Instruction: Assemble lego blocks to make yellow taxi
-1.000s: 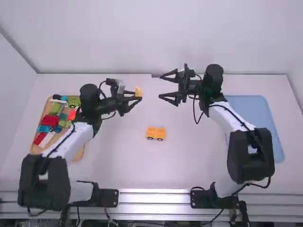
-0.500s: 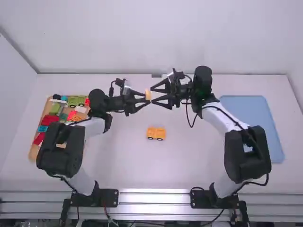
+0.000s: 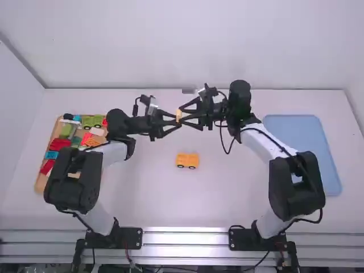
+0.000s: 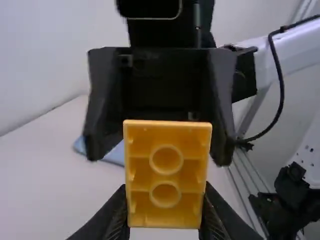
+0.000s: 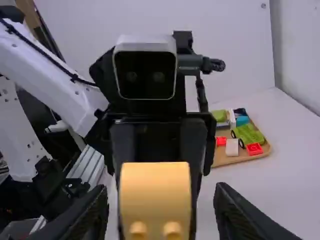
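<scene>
Over the middle of the table, my left gripper (image 3: 174,119) is shut on an orange-yellow block (image 3: 178,115). Facing it from the right, my right gripper (image 3: 187,115) has its fingers spread around the block's near end. In the left wrist view the block (image 4: 166,175) shows its hollow underside between the tips of my left gripper (image 4: 165,212). The right wrist view has the block's studded side (image 5: 155,195) between the parted fingers of my right gripper (image 5: 161,212), with a gap on each side. A small orange car body (image 3: 187,160) with dark wheels rests on the table below.
A wooden tray (image 3: 41,183) of red, green, blue and white blocks lies at the left, partly behind the left arm. On the right is a light blue tray (image 3: 307,136).
My left gripper has carried the block rightward to the middle, and the left arm has swung with it. The right gripper has moved left, and its open fingers have come around the block.
</scene>
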